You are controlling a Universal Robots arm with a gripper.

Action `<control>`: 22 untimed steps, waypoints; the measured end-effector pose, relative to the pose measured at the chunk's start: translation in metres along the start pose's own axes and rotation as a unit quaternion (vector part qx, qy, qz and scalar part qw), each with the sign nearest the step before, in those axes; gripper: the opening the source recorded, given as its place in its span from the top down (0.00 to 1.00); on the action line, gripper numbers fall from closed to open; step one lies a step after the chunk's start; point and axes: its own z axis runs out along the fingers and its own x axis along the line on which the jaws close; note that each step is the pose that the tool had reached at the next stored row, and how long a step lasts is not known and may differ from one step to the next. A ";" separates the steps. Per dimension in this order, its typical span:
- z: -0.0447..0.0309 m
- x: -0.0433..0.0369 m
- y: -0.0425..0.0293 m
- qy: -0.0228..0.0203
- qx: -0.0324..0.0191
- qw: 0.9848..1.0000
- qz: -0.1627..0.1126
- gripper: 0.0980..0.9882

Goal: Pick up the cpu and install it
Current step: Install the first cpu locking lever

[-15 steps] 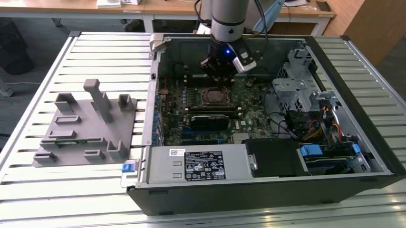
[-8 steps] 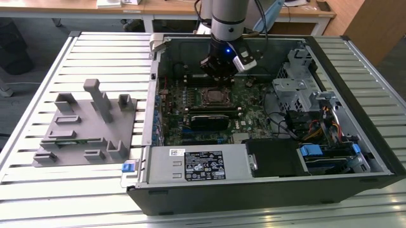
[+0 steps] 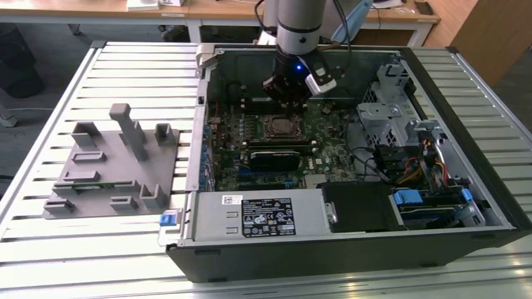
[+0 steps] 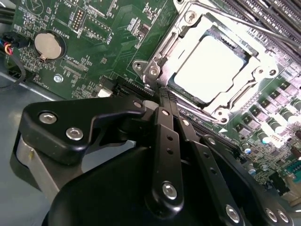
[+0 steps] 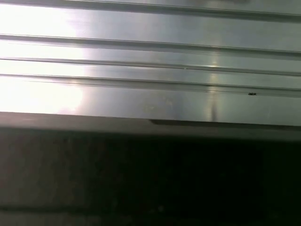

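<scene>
My work surface is a slatted aluminium table [image 3: 108,261], its ribs running across the exterior view. On it, toward the exterior view's left, lies a grey fixture [image 3: 112,165] with upright posts and slots, flat on the slats. Beside it on the exterior view's right sits an open black computer case [image 3: 349,249], side panel off, resting directly on the same slats and well apart from the table's near edge.

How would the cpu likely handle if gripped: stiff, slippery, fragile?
The cpu is a flat plate with a metal top, so probably rigid. Its shiny surface suggests slippery. It lies low inside the socket frame, so little edge shows for gripping; thin rim likely fragile.
</scene>
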 end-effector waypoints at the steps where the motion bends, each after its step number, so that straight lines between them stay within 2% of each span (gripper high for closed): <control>1: 0.0006 0.0000 0.0000 0.000 0.002 1.000 0.000 0.99; 6: 0.0025 0.0000 0.0000 0.000 0.010 1.000 0.000 0.99; 11: 0.0044 0.0001 0.0001 0.000 0.011 1.000 0.000 0.99; 13: 0.0050 0.0000 0.0000 0.000 0.009 1.000 0.000 0.99; 19: 0.0056 -0.0001 0.0001 0.000 -0.001 1.000 0.000 0.99; 22: 0.0054 -0.0001 0.0001 0.000 -0.002 1.000 0.000 0.99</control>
